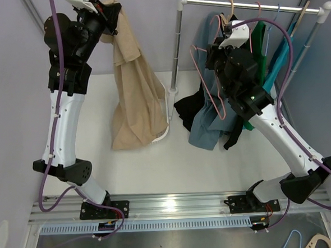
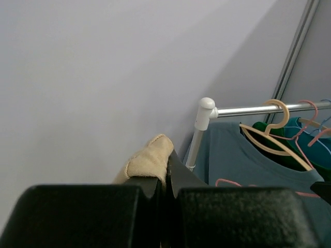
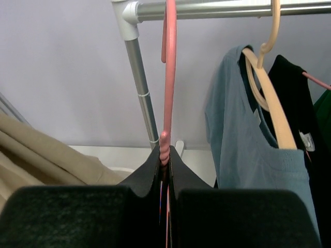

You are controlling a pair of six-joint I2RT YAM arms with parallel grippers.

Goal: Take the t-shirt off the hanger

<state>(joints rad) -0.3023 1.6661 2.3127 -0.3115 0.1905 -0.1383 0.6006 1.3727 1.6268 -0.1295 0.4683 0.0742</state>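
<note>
The tan t-shirt (image 1: 133,98) hangs free of any hanger, its lower end pooled on the white table by the rack's base. My left gripper (image 1: 109,16) is shut on its top edge, held high at the back left; the pinched cloth (image 2: 150,157) shows between the fingers in the left wrist view (image 2: 166,173). My right gripper (image 1: 219,42) is shut on a bare pink hanger (image 1: 203,76) just below the rail (image 1: 248,5). In the right wrist view the pink hanger (image 3: 169,77) rises from the closed jaws (image 3: 165,157) to the rail (image 3: 207,8).
The rack's upright pole (image 1: 177,50) stands between the two arms. A blue-grey shirt (image 1: 208,127) on a tan hanger (image 3: 269,98), a black garment (image 1: 189,103) and green and teal clothes (image 1: 274,55) hang on the rail. Spare hangers (image 1: 307,242) lie at the front right.
</note>
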